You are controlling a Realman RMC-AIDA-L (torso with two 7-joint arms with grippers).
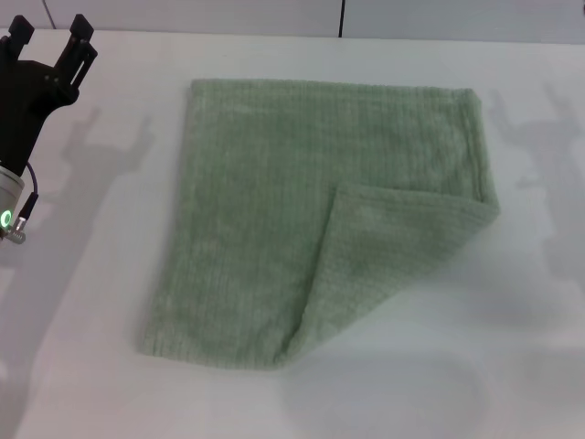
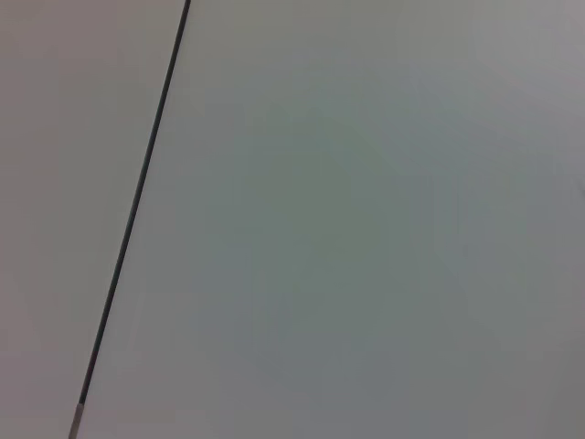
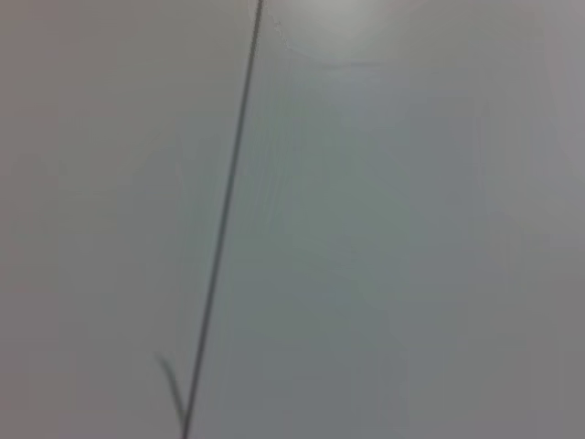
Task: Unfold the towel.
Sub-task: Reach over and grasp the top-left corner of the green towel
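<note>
The pale sage-green towel lies flat on the white table in the head view. Its near right corner is folded over onto the cloth, making a triangular flap with its tip near the middle. My left gripper is at the far left of the table, well apart from the towel, with its two black fingers spread and nothing between them. My right gripper is out of view. Neither wrist view shows the towel or any fingers.
A dark seam runs through the surface behind the table's far edge. Both wrist views show only a pale surface crossed by a thin dark line, which also shows in the right wrist view.
</note>
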